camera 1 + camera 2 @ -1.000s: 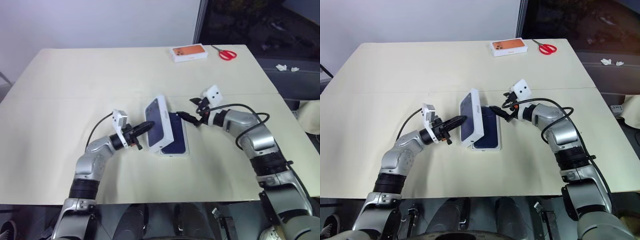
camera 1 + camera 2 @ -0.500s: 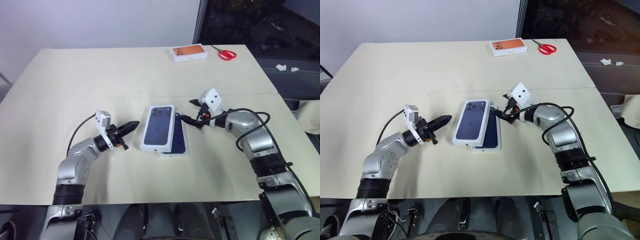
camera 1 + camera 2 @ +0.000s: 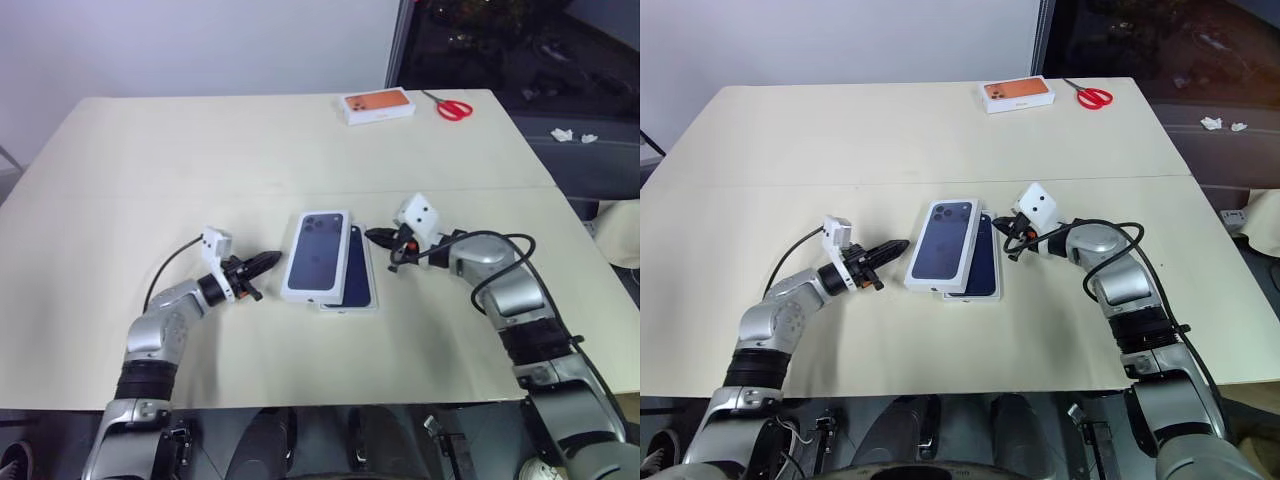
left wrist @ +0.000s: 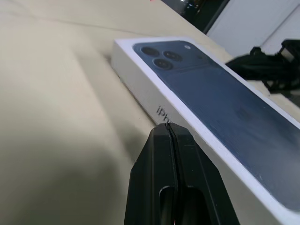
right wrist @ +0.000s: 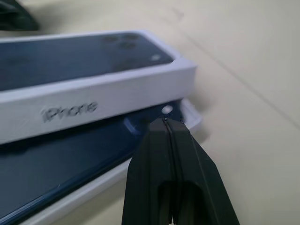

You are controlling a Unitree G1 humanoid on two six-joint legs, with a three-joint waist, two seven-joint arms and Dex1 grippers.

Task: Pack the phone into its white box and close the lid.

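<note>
White lid (image 3: 316,254) askew over phone (image 3: 358,283) in white box (image 3: 372,303); both pincers pinched together, empty.

Head pair high, facing down over the table (image 3: 150,150), wrist views low, close — both facing the lid (image 4: 197,108).

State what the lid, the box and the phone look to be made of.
Lid: likely matte white cardboard, with crisp folded edges and a printed top.
Box: seemingly the same white card, thin low walls.
Phone: dark blue glossy slab, perhaps glass; it shows a soft sheen.
</note>
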